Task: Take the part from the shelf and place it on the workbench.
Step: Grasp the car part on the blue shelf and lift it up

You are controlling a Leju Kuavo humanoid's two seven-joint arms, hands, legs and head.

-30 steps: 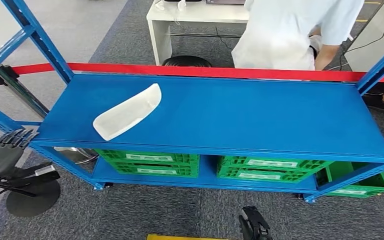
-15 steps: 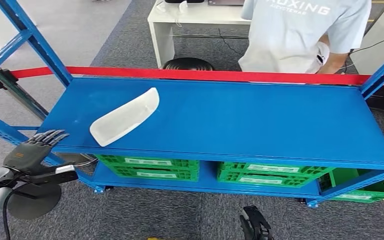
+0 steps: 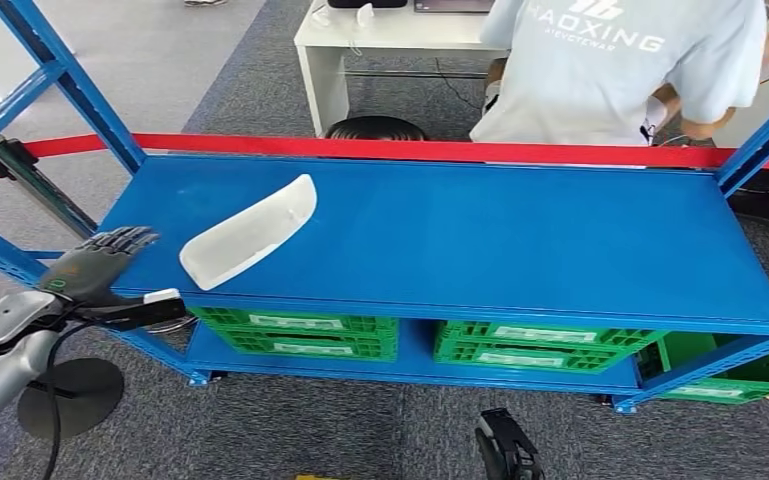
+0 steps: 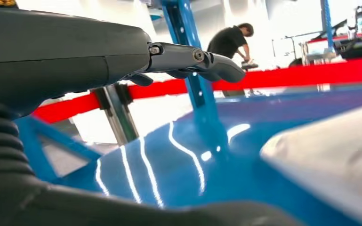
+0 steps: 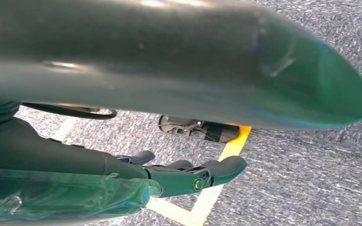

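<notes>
The left hand's fingers (image 3: 120, 240) are stretched out flat and slightly apart, holding nothing, their tips just over the left edge of the blue shelf (image 3: 520, 240) at the middle left of the head view. The left hand (image 3: 95, 265) itself hangs level with that edge, its silver forearm running off to the lower left corner. Just to the right of the fingertips, near but not touching, lies the part (image 3: 250, 232), a long, shallow white shell resting at a slant on the shelf top, its wider end toward the hand and its narrow end pointing to the upper right. From the left wrist camera the same fingers (image 4: 193, 59) reach out straight above the glossy shelf top (image 4: 179, 165), with the pale, blurred part (image 4: 329, 160) filling the lower right of that picture. The right hand (image 5: 179, 176) hangs low over grey carpet with a yellow line (image 5: 216, 174) on it; its fingers are released, lightly curved and grasping nothing. A red bar (image 3: 410, 150) runs along the far side of the shelf. Under the shelf top sit green crates (image 3: 295, 330), side by side on the lower level. Beyond the bar, at the upper right of the head view, a person (image 3: 620, 70) in a light shirt stands beside a white table (image 3: 360, 45).
</notes>
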